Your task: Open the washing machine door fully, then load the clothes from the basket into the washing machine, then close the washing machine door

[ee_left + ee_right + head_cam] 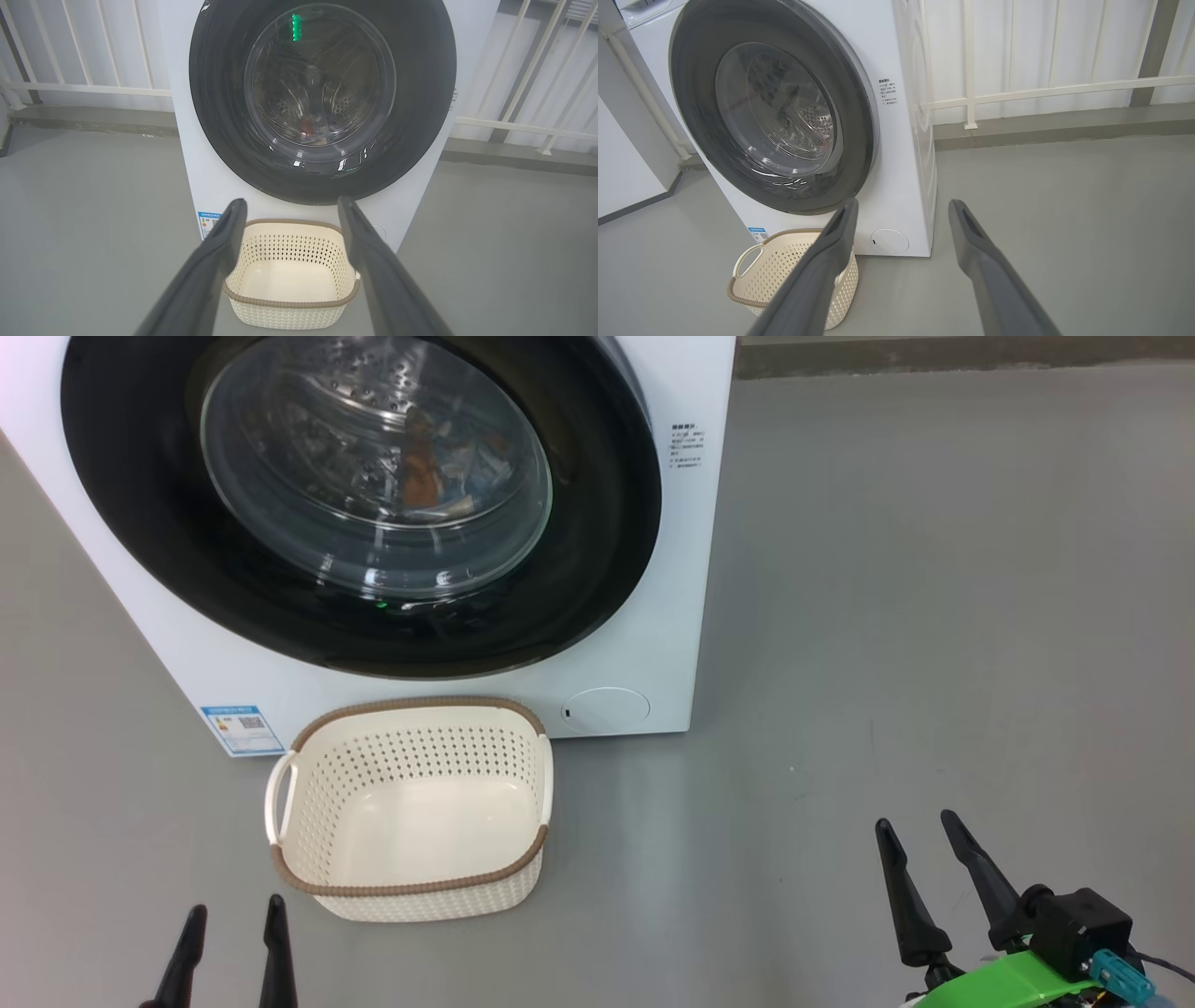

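Grey floor [934, 616], white railing [1041, 88] behind; basket [411, 889] empty before washing machine [691, 569], washing machine door [597, 523] shut; left gripper [235, 907] and right gripper [915, 819] spread wide, empty.

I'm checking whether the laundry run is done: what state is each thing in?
washing machine door: shut.
basket: upright on the floor, empty.
clothes: inside the drum.
small round flap: shut.
left gripper: open, holding nothing.
right gripper: open, holding nothing.
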Available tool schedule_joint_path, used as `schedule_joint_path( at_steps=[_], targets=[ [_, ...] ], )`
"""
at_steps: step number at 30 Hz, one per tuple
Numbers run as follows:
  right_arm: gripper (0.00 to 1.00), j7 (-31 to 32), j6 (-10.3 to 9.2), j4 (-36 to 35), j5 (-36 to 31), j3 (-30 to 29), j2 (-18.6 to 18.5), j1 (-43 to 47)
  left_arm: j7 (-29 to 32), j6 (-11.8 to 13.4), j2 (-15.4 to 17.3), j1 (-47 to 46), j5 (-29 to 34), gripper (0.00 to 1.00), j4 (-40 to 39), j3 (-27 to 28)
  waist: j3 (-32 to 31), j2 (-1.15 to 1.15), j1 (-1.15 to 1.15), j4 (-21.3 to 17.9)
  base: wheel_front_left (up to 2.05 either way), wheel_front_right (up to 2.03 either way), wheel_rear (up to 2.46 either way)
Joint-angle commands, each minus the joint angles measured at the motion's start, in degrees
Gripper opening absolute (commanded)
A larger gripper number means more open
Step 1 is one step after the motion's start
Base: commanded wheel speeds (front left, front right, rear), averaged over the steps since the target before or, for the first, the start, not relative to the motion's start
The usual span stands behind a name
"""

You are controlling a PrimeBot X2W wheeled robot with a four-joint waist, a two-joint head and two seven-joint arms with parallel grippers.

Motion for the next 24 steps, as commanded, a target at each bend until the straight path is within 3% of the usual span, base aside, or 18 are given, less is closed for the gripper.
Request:
schedule_joint_path(
  at_steps=[1,24],
  targets=[
    [1.00,-0.3,-0.33,-1.5,-1.1,1.1,0.0,-0.4,-0.4,0.5,0.7,-0.5,0.4,1.00,-1.8,1.6,-0.3,0.00,0.00,0.0,0.00,0.00,0.00],
    [1.00,-0.3,-0.33,-1.6,-0.9,0.6,0.4,0.3,-0.4,0.8,0.7,0.5,0.6,1.00,-2.2,1.3,-1.2,0.00,0.00,0.9,0.00,0.00,0.00]
  ],
)
